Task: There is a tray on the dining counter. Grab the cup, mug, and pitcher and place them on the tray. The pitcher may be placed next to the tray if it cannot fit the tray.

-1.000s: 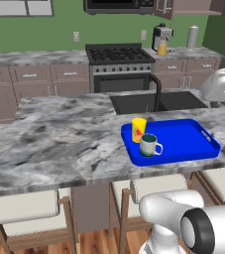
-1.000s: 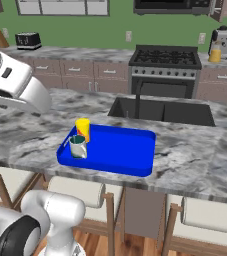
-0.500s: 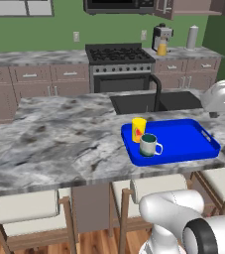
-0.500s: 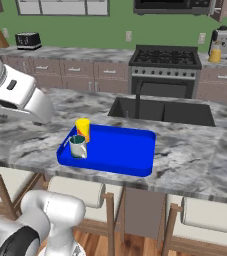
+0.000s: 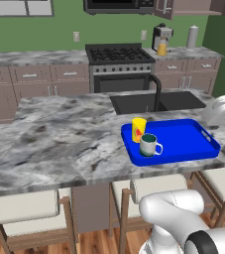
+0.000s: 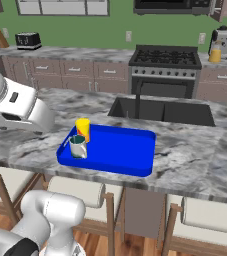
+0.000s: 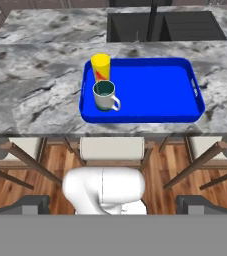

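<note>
The bright blue tray [image 5: 186, 141] [image 6: 120, 150] [image 7: 155, 95] lies on the dining counter [image 5: 59, 144] in front of the sink. At the tray's left end the yellow cup [image 5: 139, 130] [image 6: 82, 129] [image 7: 101, 67] stands upright, with the white mug [image 5: 148, 145] [image 6: 77, 146] [image 7: 104, 95] just in front of it. Far off on the back worktop, the pitcher [image 5: 162, 48] [image 6: 215, 53] with its orange contents stands by a coffee machine. My gripper [image 7: 114, 205] is open and holds nothing, high on the stool side of the counter, well back from the tray.
A black sink with a dark faucet [image 5: 156, 92] lies just behind the tray. Stools [image 7: 112, 149] stand under the counter's near edge. The stove [image 5: 116, 54] is against the back wall. A grey cylinder [image 5: 192, 37] stands right of the coffee machine. A toaster [image 6: 27, 40] is at the back left.
My arm has swung back and lower, away from the tray. Cup and mug stay put on the tray.
</note>
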